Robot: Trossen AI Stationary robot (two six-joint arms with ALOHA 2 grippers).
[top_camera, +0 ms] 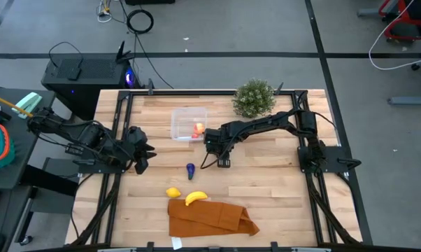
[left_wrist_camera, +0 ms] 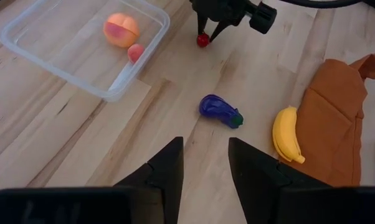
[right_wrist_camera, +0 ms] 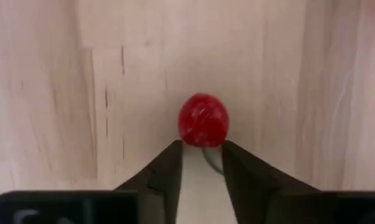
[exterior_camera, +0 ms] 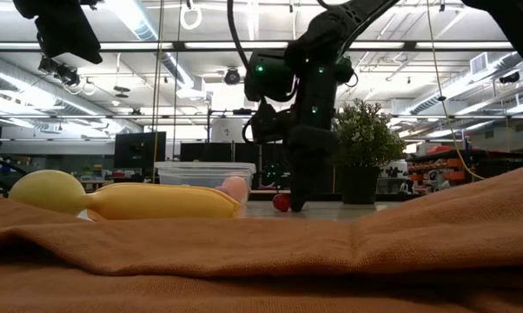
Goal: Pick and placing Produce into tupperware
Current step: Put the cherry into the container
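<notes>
The clear tupperware (top_camera: 188,122) (left_wrist_camera: 81,46) holds the red-peach round fruit (left_wrist_camera: 121,29) and a small pink-red piece (left_wrist_camera: 136,53). My right gripper (right_wrist_camera: 203,152) (top_camera: 222,162) points down at the table just right of the tupperware. It is narrowly open, and the tiny red piece (right_wrist_camera: 203,120) (left_wrist_camera: 203,40) (exterior_camera: 281,203) lies on the wood right at its fingertips. My left gripper (left_wrist_camera: 205,162) (top_camera: 142,154) waits open near the table's left edge. The dark purple piece (top_camera: 190,169) (left_wrist_camera: 220,111), the lemon (top_camera: 173,192) and the banana (top_camera: 196,198) (left_wrist_camera: 286,134) lie on the table. My right gripper comes from above, pointing down, with both fingertips (right_wrist_camera: 175,155) at the edge of the tiny red piece (right_wrist_camera: 203,140), which rests on the table beyond them, not between them. A green bit shows in the gap. Whether the tips touch the piece, I cannot tell.
The orange-brown folded cloth (top_camera: 210,217) lies at the near edge, under the banana's end. The green bushy plant (top_camera: 254,98) stands at the far edge, right of the tupperware. Bare wood lies on the table's right half and between the purple piece and the tupperware.
</notes>
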